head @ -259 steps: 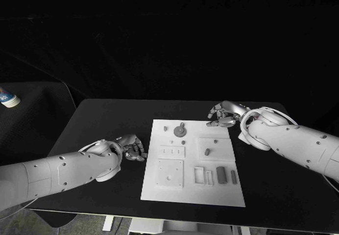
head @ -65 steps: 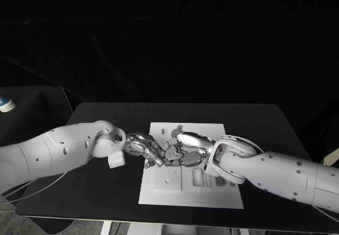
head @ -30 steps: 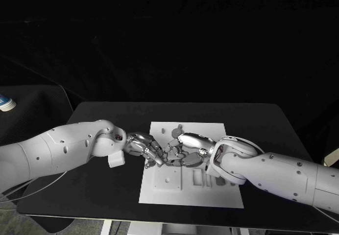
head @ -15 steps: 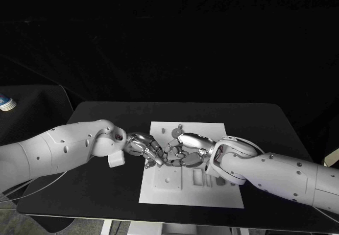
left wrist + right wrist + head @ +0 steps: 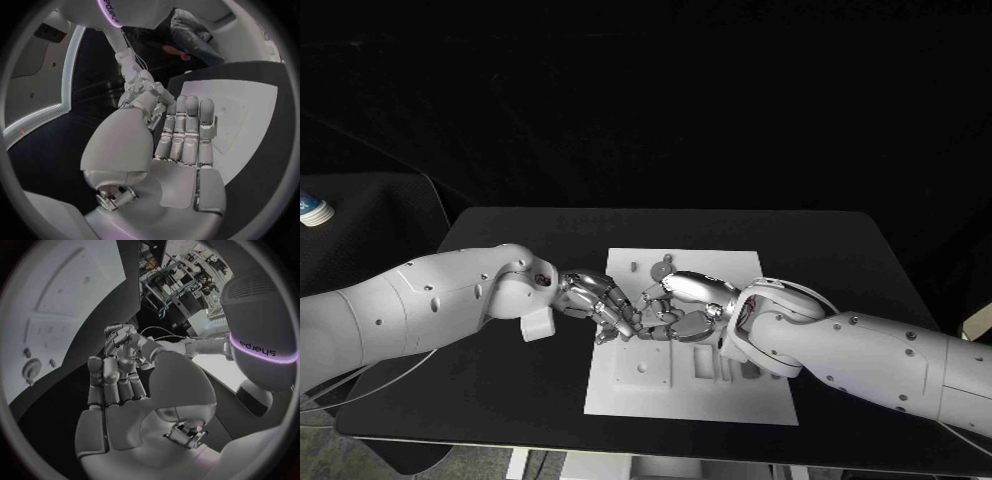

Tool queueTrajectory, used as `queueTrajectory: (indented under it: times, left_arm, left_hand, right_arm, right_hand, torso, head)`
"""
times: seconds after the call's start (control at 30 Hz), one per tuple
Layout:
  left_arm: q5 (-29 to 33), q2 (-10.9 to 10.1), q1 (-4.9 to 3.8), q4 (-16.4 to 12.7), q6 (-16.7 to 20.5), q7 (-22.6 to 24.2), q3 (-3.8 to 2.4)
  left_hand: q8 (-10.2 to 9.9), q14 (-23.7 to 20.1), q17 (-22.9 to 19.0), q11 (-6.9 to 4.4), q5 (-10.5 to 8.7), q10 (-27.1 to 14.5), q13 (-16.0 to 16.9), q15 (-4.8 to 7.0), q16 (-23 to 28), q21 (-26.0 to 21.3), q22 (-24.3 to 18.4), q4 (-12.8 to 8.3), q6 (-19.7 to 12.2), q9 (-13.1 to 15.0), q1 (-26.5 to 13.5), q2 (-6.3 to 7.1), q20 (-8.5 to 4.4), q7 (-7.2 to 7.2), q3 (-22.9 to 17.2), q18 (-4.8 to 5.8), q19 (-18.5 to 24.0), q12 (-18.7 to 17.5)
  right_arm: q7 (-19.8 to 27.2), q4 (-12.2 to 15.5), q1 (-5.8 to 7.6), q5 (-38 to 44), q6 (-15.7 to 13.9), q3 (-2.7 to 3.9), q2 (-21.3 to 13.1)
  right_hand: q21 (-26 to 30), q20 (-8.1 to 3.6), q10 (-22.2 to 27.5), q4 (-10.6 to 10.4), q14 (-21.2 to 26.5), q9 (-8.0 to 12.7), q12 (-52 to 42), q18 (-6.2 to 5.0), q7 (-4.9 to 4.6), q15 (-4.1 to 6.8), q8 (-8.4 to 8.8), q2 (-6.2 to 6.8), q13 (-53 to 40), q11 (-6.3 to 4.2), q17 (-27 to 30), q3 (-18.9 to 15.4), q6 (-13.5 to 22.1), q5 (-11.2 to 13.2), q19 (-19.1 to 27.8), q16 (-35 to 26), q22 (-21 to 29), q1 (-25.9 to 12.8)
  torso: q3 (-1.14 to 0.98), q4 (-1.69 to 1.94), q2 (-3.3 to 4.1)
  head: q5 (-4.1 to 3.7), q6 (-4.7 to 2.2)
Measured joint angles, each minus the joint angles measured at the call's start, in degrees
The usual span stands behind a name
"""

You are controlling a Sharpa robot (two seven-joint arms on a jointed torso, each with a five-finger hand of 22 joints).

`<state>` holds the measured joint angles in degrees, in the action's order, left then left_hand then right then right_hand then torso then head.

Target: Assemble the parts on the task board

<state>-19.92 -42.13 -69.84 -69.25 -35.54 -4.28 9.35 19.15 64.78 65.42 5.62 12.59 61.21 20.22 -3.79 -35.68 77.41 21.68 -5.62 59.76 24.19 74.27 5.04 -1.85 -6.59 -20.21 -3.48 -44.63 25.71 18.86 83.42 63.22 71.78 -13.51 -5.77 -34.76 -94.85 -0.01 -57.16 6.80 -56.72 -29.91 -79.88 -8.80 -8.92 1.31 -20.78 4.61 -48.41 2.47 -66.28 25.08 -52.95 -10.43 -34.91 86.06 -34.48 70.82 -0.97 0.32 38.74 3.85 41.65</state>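
Left robot hand [image 5: 600, 303]: over the left edge of the task board [image 5: 692, 385], about midway along it, fingers bunched and angled down toward the board. In the left wrist view the fingers [image 5: 185, 131] lie straight and side by side, tips well above the board. Cannot tell whether a part is pinched under them.

Right robot hand [image 5: 678, 305]: directly beside the left one, fingertips of the two hands meeting or nearly so over the board's left-middle area. Fingers curled in and downward. The right wrist view shows the fingers [image 5: 111, 377] packed together, pointing toward the other hand; any held piece is hidden, so its state is also undetermined.

Arms: both forearms come in low from the counter's side edges, wrists bent so the palms face each other.

Parts: a small round gear-like piece [image 5: 661, 267] and pegs stand near the board's far edge; it also appears in the right wrist view [image 5: 29, 369]. Further pieces sit beside empty slots near the right edge, partly covered by the right arm. The board lies flat at the middle of the counter [image 5: 848, 250].

Handling, as judged: the parts look small, rigid, light and smooth, likely moulded plastic. Easily flicked or dropped. Best pinched at the sides with fingertips, kept upright for seating. The board itself is light; one hand bracing it would stop sliding.
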Motion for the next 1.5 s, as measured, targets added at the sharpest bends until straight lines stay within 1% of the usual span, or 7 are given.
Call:
queueTrajectory:
  times: [0.33,0.47,0.63,1.13,1.23,1.37,1.5]
  left_arm:
    - [0.0,0.0,0.00,0.0,0.0,-0.1,-0.01]
    - [0.0,0.0,0.00,0.0,-0.1,-0.1,-0.01]
    - [0.1,0.0,-0.01,0.0,-0.1,-0.2,-0.01]
    - [0.2,0.0,-0.01,0.0,0.0,-0.3,-0.01]
    - [0.4,-0.1,-0.01,0.0,0.1,-0.5,0.01]
    - [0.6,-0.1,-0.01,-0.1,0.7,-0.8,0.03]
    - [0.7,-0.2,-0.01,0.0,1.6,-1.1,0.00]
  left_hand:
    - [0.0,0.0,0.0,0.20,0.00,0.2,0.0,0.00,0.0,-0.1,0.0,-0.2,0.1,0.0,0.2,0.00,0.21,-0.14,-0.1,0.00,0.2,0.0]
    - [0.0,0.0,0.0,0.20,0.00,0.2,0.0,0.00,0.0,-0.2,0.0,-0.1,0.2,0.0,0.1,-0.01,0.21,-0.16,-0.3,0.00,0.2,0.0]
    - [0.0,0.0,0.0,0.20,0.00,0.2,0.0,0.00,0.0,-0.2,0.0,-0.1,0.2,0.0,0.1,-0.05,0.21,-0.21,-0.3,0.00,0.2,0.0]
    - [0.0,-0.6,0.0,0.42,-0.23,0.0,-0.4,-0.23,-0.1,-0.6,-0.2,-0.1,0.2,-0.1,-0.5,0.17,0.30,-0.24,-0.3,0.07,1.1,-0.9]
    - [-0.4,-0.9,0.1,0.86,-0.23,-0.5,-0.6,-0.52,-0.5,-0.6,-0.3,0.1,-1.1,-0.1,-1.3,0.68,0.31,-0.52,0.3,0.14,1.1,-1.3]
    - [-1.9,-1.8,0.1,1.95,0.11,-1.6,-0.9,-0.60,-0.9,-0.9,-0.3,0.2,-5.6,-1.1,-4.5,1.41,0.31,-0.49,2.4,0.43,1.5,-2.2]
    - [-2.6,-2.3,0.0,1.97,0.01,-2.2,-0.9,-0.62,-1.3,-1.1,-0.3,0.2,-9.2,-2.1,-6.3,2.08,0.21,-0.32,3.8,0.55,2.1,-2.5]
  right_arm:
    - [0.1,0.0,-0.01,-0.1,0.1,0.00,0.2]
    - [0.2,0.0,-0.01,-0.1,0.1,-0.01,0.2]
    - [0.3,-0.1,-0.03,-0.1,0.2,-0.02,0.2]
    - [0.6,-0.4,-0.05,-0.1,0.4,0.00,0.3]
    - [0.6,-0.4,-0.06,-0.1,0.4,0.01,0.2]
    - [0.5,-0.5,-0.07,-0.2,0.4,0.02,0.0]
    - [0.5,-0.4,-0.12,-0.6,0.4,-0.02,-0.1]
  right_hand:
    - [0.0,0.00,-0.1,0.0,0.0,0.1,0.0,0.00,0.01,0.00,0.21,-0.02,0.1,0.08,0.1,0.0,0.0,0.0,0.0,0.0,0.1,0.0]
    - [0.0,0.00,-0.1,-0.4,0.0,0.1,0.0,0.00,0.06,0.00,0.22,-1.18,0.2,0.09,0.2,0.4,0.0,0.0,0.0,0.0,0.2,0.8]
    - [0.0,0.00,-0.3,-0.7,0.0,0.0,0.0,0.00,1.04,0.00,-0.07,-3.03,0.5,-0.12,0.3,2.3,-1.1,0.1,0.0,0.2,0.3,0.7]
    - [0.0,0.00,-0.5,-0.6,-0.3,-0.1,0.0,0.00,1.55,0.11,-0.59,-4.59,0.7,-0.32,0.4,3.6,-1.6,0.0,0.0,0.2,0.4,0.7]
    - [0.0,0.00,-0.5,-0.6,-0.3,-0.1,0.0,0.01,1.55,0.11,-0.60,-4.71,0.7,-0.32,0.4,3.6,-1.6,0.0,0.0,0.2,0.4,0.8]
    - [0.0,0.00,-0.5,-0.5,-0.3,-0.1,0.0,0.00,1.55,0.11,-0.61,-4.78,0.7,-0.32,0.4,3.8,-1.6,0.0,0.0,0.4,0.4,0.8]
    - [0.0,0.00,-0.5,-0.6,-0.3,-0.1,0.0,0.00,1.55,0.10,-0.62,-4.78,0.8,-0.32,0.4,4.0,-1.6,0.1,0.0,0.4,0.4,0.8]
  torso:
    - [0.00,-0.01,0.00]
    - [0.00,-0.01,0.00]
    - [0.00,-0.01,0.00]
    - [0.01,0.00,0.00]
    - [0.01,0.00,-0.01]
    - [0.01,-0.01,0.00]
    - [-0.01,-0.01,-0.01]
  head:
    - [0.03,0.06]
    - [0.05,0.10]
    - [0.07,0.14]
    - [0.13,0.24]
    - [0.14,0.24]
    - [0.12,0.24]
    - [0.08,0.23]
